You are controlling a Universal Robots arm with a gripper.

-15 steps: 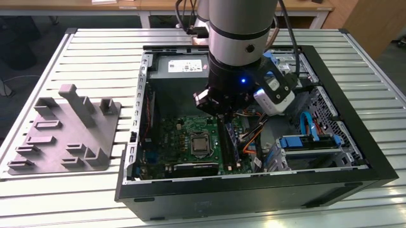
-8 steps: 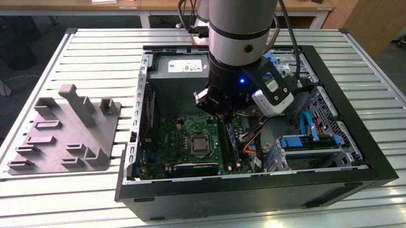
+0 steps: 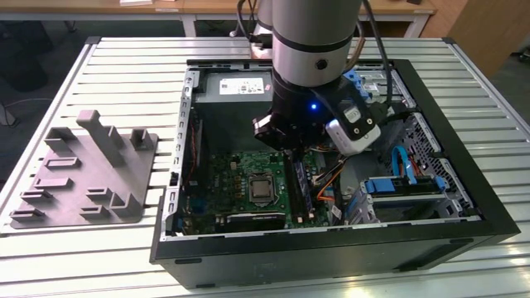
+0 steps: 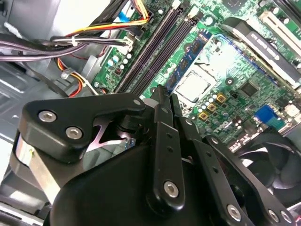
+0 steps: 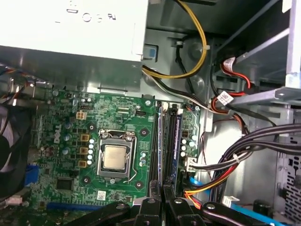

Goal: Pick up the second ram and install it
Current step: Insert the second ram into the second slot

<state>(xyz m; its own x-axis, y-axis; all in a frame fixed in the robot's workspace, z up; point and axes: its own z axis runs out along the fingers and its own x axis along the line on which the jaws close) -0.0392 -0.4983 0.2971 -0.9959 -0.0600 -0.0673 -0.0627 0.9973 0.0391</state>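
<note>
The gripper (image 4: 166,94) – jaws drawn together, a ram stick clamped between them – is hanging over the memory slots beside the CPU (image 5: 115,157), apparently for pressing the stick home.

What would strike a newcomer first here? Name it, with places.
The thick silver robot arm reaches down into the open black computer case in the middle of the exterior view, its black gripper just above the dark memory slots. Under it lies the green motherboard with its shiny square silver processor at centre.
</note>
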